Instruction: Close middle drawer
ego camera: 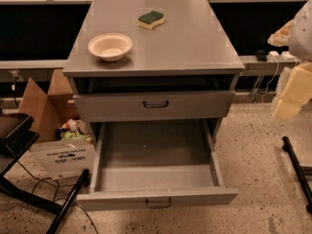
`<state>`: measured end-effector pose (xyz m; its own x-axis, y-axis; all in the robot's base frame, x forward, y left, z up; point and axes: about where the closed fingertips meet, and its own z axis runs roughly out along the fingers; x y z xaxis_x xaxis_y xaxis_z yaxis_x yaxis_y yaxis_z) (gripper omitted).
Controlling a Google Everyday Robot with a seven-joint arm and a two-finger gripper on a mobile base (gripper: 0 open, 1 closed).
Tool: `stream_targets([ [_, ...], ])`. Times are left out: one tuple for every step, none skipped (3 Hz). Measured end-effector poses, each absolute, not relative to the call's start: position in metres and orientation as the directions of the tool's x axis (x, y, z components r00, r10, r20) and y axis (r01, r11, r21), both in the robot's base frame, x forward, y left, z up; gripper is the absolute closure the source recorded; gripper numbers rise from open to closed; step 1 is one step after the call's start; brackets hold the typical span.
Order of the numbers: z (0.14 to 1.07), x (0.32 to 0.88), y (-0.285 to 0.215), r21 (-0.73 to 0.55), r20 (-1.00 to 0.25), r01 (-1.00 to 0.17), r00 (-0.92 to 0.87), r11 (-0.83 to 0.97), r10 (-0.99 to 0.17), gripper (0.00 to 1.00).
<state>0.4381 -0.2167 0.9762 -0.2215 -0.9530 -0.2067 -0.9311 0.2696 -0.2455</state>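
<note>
The middle drawer [157, 198] is pulled far out toward me. Its low grey front carries a small dark bar handle [158, 204], and its long shallow tray [153, 152] is empty. Above it the taller-fronted top drawer [154, 106] stands out only a little, with a dark gap under the cabinet top. The lowest drawer is hidden below the open one. My gripper [287, 106], a cream-coloured end of the arm, hangs at the right edge of the view, to the right of the cabinet at about top-drawer height, apart from both drawers.
A cream bowl [110, 46] and a green-and-yellow sponge [151, 19] lie on the grey cabinet top [195, 43]. An open cardboard box [53, 130] stands left of the cabinet. Black stand legs [68, 204] and cables lie at the lower left. A black bar [297, 167] lies on the right floor.
</note>
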Motion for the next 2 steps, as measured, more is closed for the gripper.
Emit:
stream_targets([
  [0.976,0.438,-0.217,-0.246,-0.207,-0.931,-0.221,0.270,-0.953,0.00],
  [0.957,0.432,-0.214,-0.231,-0.206,-0.933,-0.230,0.276,-0.951,0.00],
])
